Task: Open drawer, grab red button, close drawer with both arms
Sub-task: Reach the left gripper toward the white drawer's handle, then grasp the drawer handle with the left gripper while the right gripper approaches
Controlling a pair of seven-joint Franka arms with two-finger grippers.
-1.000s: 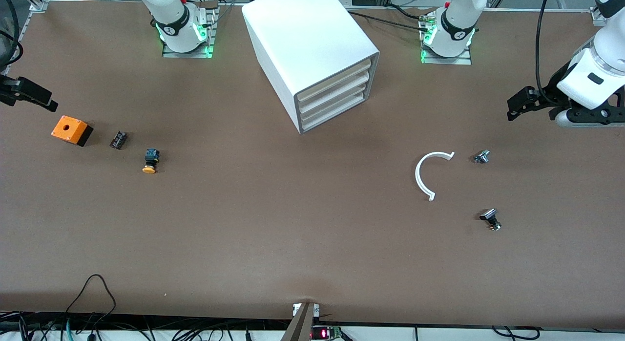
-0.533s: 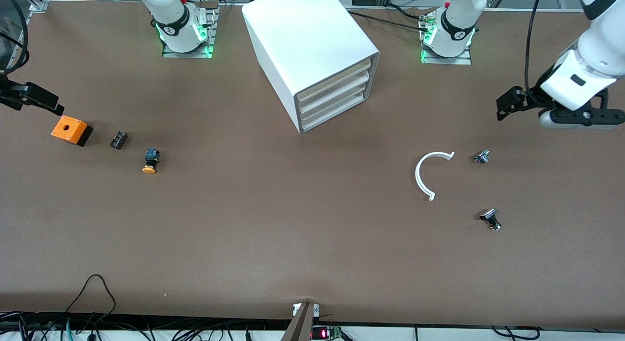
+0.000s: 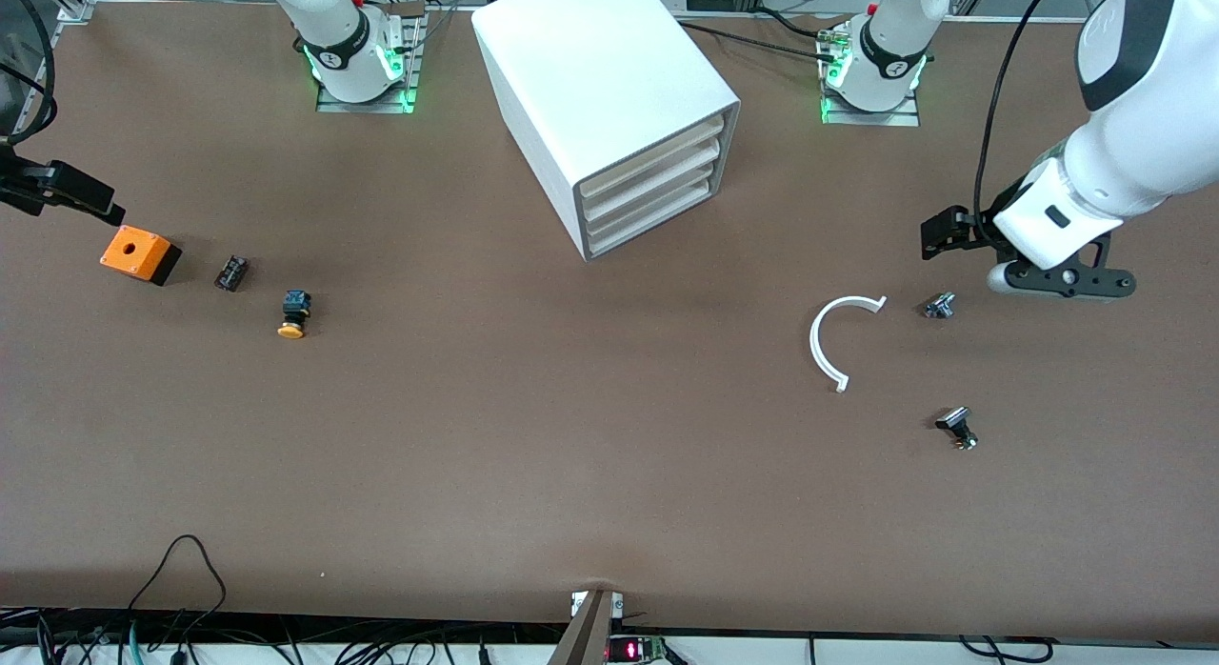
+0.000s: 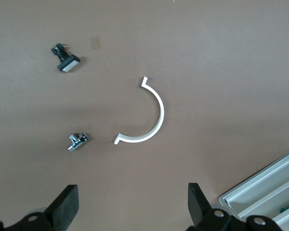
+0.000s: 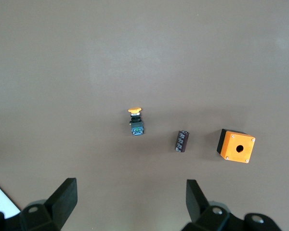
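The white cabinet (image 3: 590,74) stands at the middle of the table near the arms' bases. Its four cream drawer fronts (image 3: 657,184) are all shut, and a corner of them shows in the left wrist view (image 4: 272,185). The button is in plain view. My left gripper (image 3: 938,234) hangs open over bare table close to a small metal part (image 3: 940,306), with nothing between its fingers (image 4: 132,192). My right gripper (image 3: 95,200) is open and empty over the table at the right arm's end, near the orange box (image 3: 140,253); its fingers frame bare table (image 5: 130,188).
Beside the orange box (image 5: 237,146) lie a small dark part (image 3: 231,272) and a button with an orange-yellow cap (image 3: 294,314). A white curved strip (image 3: 833,336) and a black-headed part (image 3: 956,425) lie toward the left arm's end. Cables run along the table's front edge.
The left arm has swung in from the table's end, bringing its gripper toward the cabinet and over the spot by the metal part. The right gripper shifted slightly toward the orange box.
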